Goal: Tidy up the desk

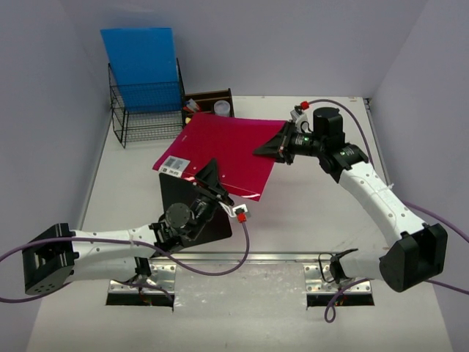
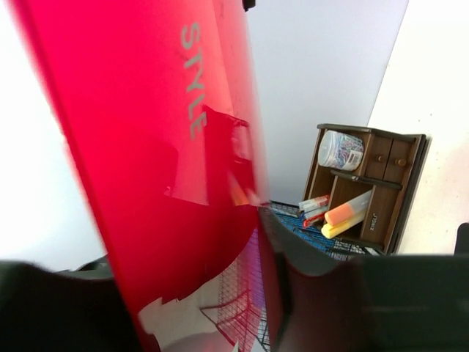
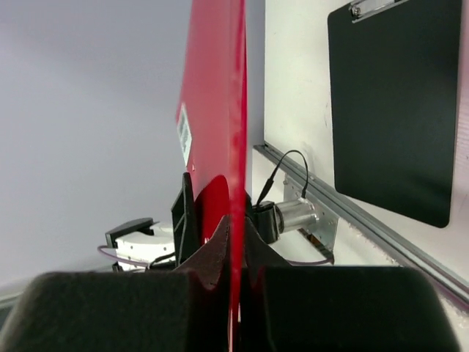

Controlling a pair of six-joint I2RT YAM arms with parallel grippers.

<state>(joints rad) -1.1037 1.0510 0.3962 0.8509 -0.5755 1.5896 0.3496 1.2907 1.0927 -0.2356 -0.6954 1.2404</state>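
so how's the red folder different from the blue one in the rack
The red folder is held in the air, pinched at one edge by the right gripper, with the left gripper open around another edge; the blue folder stands upright in the wire rack. The red folder carries a white barcode label; the blue folder shows none. Both are thin, rectangular and plastic-looking.

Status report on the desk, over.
Left gripper: jaws open around red folder. Right gripper: jaws shut on red folder, held above desk. Black clipboard lying underneath.
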